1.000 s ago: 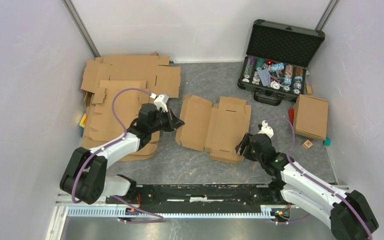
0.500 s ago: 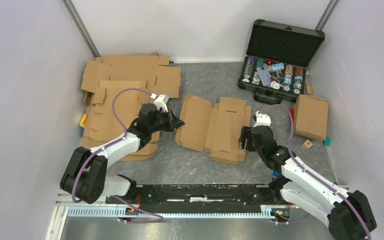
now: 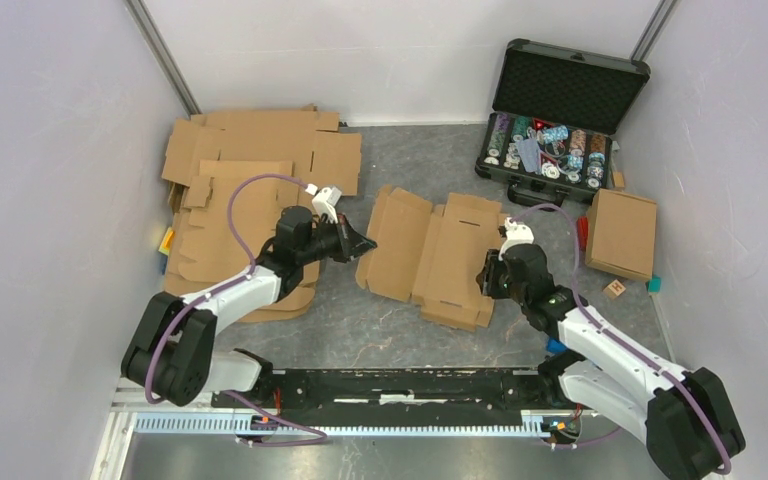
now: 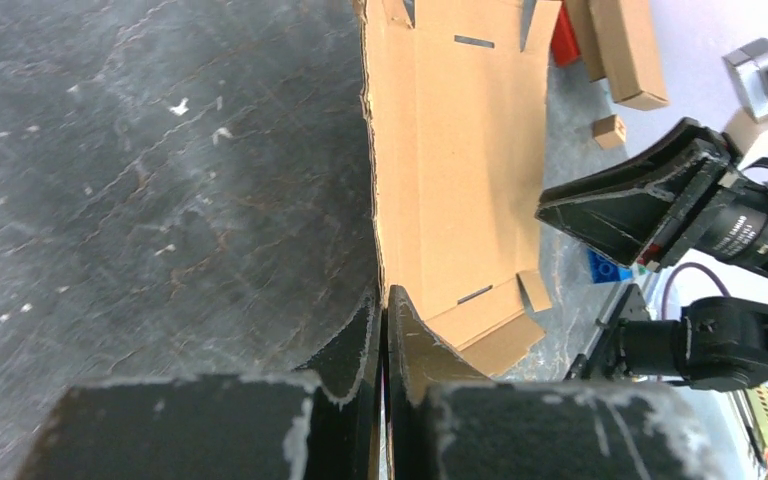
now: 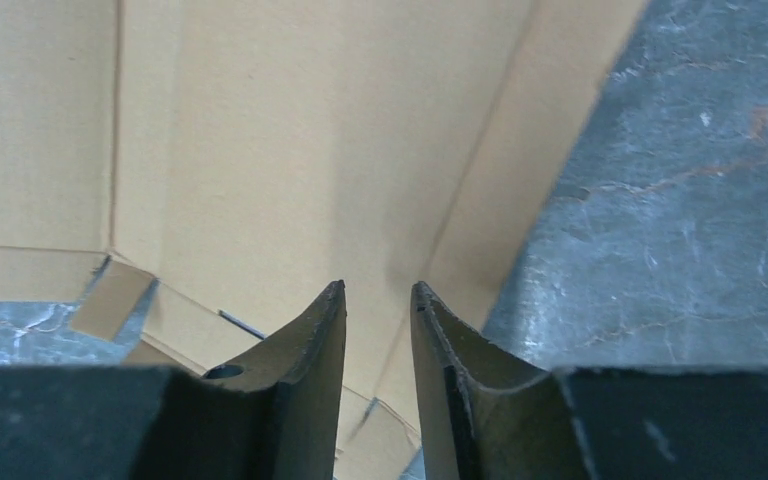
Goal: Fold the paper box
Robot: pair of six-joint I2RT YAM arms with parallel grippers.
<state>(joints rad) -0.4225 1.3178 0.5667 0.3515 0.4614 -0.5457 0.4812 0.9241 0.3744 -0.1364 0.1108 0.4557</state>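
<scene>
The paper box (image 3: pixel 430 255) is a flat brown cardboard blank lying unfolded on the grey table between the two arms. My left gripper (image 3: pixel 368 243) is shut on its left edge, and in the left wrist view that edge (image 4: pixel 372 200) runs straight down into the closed jaws (image 4: pixel 382 300). My right gripper (image 3: pixel 484 277) hovers at the blank's right side. In the right wrist view its fingers (image 5: pixel 377 290) stand a little apart over the cardboard (image 5: pixel 290 130), near a crease, with nothing pinched between them.
A pile of flat cardboard blanks (image 3: pixel 250 170) covers the back left. An open black case of poker chips (image 3: pixel 555 110) stands at the back right, with a folded box (image 3: pixel 621 233) in front of it. A small wooden cube (image 3: pixel 615 289) and a blue block (image 3: pixel 554 347) lie near the right arm.
My right gripper has moved forward along the blank's right edge and its jaws have narrowed. The left gripper has nudged right, still holding the left edge; the blank shifted slightly.
</scene>
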